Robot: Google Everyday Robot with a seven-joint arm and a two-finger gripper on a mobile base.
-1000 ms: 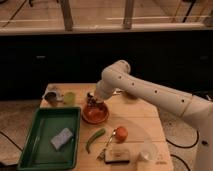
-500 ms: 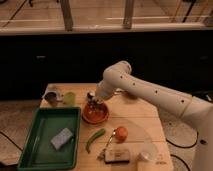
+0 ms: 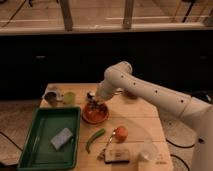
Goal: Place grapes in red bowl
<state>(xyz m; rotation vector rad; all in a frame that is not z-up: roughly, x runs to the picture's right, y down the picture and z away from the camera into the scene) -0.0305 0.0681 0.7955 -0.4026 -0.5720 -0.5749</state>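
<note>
My gripper (image 3: 93, 101) hangs just above the red bowl (image 3: 95, 114), a little left of the frame's centre, my white arm (image 3: 150, 92) reaching in from the right. I cannot tell whether it is clenched or released. The grapes (image 3: 93, 105) show as a dark lump right at its tip, over the bowl's middle. On the bench (image 3: 135, 117), an orange (image 3: 120, 132) lies lower right of the bowl, a green tray (image 3: 37, 137) to its lower left.

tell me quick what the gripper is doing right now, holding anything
gripper: right over the red bowl at its back edge, near the green tray; what it holds, if anything, cannot be told.
</note>
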